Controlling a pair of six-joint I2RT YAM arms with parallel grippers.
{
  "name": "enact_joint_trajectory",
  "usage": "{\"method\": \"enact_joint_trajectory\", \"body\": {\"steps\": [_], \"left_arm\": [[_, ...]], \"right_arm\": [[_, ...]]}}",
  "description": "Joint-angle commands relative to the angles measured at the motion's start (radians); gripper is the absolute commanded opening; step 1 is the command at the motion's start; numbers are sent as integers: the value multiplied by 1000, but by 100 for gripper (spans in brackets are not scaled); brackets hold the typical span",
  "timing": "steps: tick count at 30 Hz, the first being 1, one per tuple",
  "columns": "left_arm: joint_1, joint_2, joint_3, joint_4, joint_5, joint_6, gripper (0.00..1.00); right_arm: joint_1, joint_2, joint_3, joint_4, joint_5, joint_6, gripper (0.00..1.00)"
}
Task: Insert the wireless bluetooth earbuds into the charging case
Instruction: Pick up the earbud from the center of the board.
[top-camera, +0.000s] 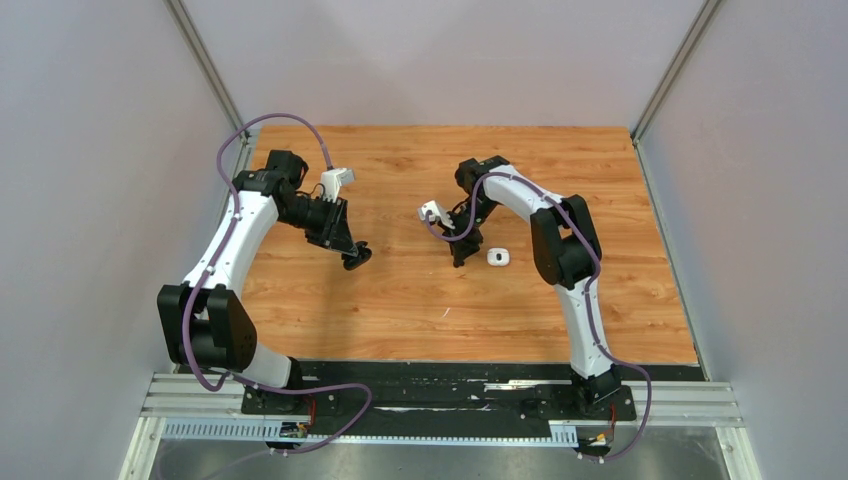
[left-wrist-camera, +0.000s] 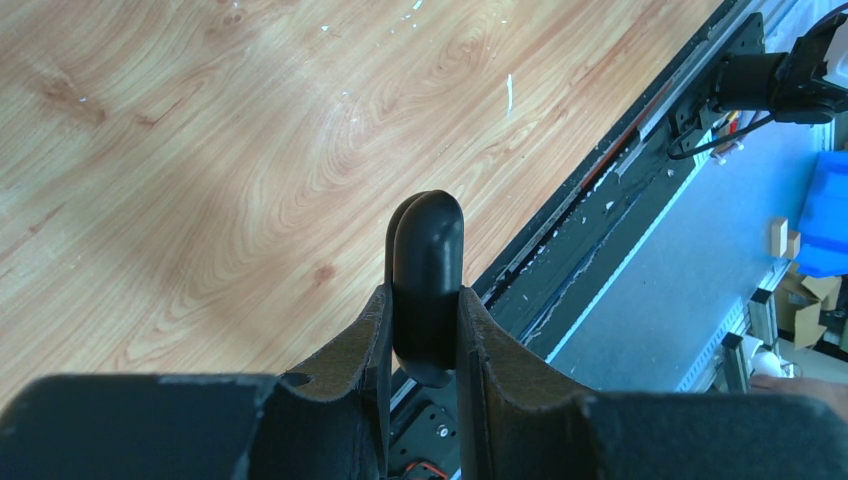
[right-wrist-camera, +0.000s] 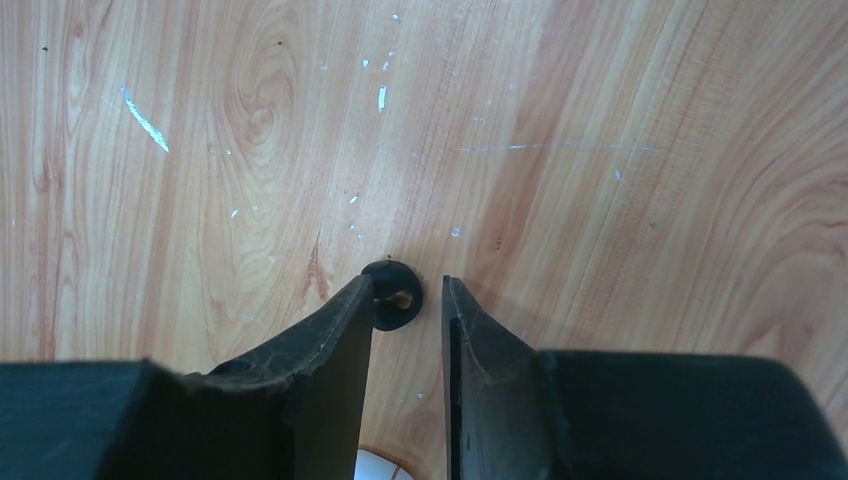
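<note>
Black earbud (right-wrist-camera: 391, 294) shows from the right wrist, by its parted jaws.

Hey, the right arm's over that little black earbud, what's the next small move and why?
Probably nudge the right gripper slightly sideways to centre the black earbud before closing. The jaws stand open, and the bud lies on the table tucked against one finger, with a clear gap to the other, so closing now might push it aside.

Two charging cases are visible, one black case (left-wrist-camera: 428, 280) and one white case (top-camera: 499, 257). One black earbud (right-wrist-camera: 392, 295) is visible. Two arms, the left arm (top-camera: 235, 245) and the right arm (top-camera: 565, 245), stand at one table (top-camera: 420, 310).
</note>
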Motion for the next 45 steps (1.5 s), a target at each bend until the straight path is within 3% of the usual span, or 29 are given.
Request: {"method": "enact_joint_trajectory", "body": {"steps": [1,9,17,27,43,45], "left_arm": [[6,-4,7,20,26,-7,0],[6,-1,10,22,29,-9,0],[6,-5,6,23,27,-9,0],[6,-8,2,24,28,-8,0],[6,-10,1,26,31,-10,0],[6,-10,2,26,31,-10,0]], "right_arm": [[-5,2,15,10,-29,3,31],[-5,-28,-47,27,-12,-1,33],[-5,-31,-34,28,-13,13,25],[-15,-33,-23,19,9,30,32],[-23,-33,0,7,-15,59,23],[-22,-28,11,-1,-30,59,14]]}}
